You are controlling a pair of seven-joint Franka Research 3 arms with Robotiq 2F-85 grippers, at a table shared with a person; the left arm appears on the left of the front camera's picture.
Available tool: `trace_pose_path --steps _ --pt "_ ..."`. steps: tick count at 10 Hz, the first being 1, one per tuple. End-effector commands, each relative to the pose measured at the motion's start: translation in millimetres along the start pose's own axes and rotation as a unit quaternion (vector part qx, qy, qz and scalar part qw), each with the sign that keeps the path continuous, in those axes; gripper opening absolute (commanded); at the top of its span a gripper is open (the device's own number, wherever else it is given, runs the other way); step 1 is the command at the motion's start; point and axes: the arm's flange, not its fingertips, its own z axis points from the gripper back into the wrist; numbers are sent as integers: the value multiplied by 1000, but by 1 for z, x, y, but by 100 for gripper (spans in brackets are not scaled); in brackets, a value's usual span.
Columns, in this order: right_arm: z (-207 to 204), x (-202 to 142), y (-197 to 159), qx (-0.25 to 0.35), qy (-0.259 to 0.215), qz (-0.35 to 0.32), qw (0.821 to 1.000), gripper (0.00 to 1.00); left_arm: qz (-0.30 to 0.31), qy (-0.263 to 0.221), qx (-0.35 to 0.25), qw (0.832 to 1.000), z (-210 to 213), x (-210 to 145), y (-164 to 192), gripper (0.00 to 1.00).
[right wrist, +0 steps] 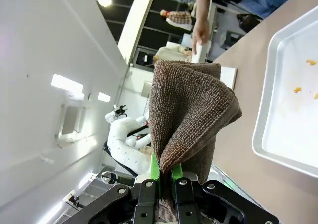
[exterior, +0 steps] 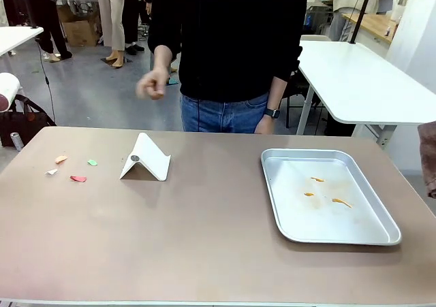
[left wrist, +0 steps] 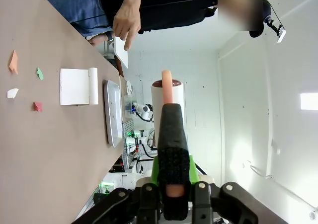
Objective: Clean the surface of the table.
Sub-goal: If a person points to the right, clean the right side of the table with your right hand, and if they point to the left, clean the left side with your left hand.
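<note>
The taupe-brown table (exterior: 204,252) carries several small paper scraps at its left: orange (exterior: 61,159), green (exterior: 92,162), white (exterior: 52,172) and red (exterior: 78,179). In the left wrist view my left gripper (left wrist: 171,115) is shut on the salmon handle of a white roller (left wrist: 168,91), held off the table's side, with the scraps (left wrist: 38,106) far off. My right gripper (right wrist: 165,172) is shut on a folded brown cloth (right wrist: 189,105), which also hangs at the front view's right edge (exterior: 429,158).
A white folded stand (exterior: 145,158) sits beside the scraps. A metal tray (exterior: 286,215) with orange crumbs lies at the right. A person in black stands at the far edge, one hand (exterior: 151,86) raised. The table's near middle is bare.
</note>
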Motion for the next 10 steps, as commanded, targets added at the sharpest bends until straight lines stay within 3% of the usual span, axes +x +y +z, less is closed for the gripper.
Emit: trace_pose_path --steps 1,10 --pt "1 1 8 12 -8 -4 1000 0 -9 5 -7 1000 0 -9 -2 0" --pt "1 1 8 12 -8 -4 1000 0 -9 5 -7 1000 0 -9 -2 0"
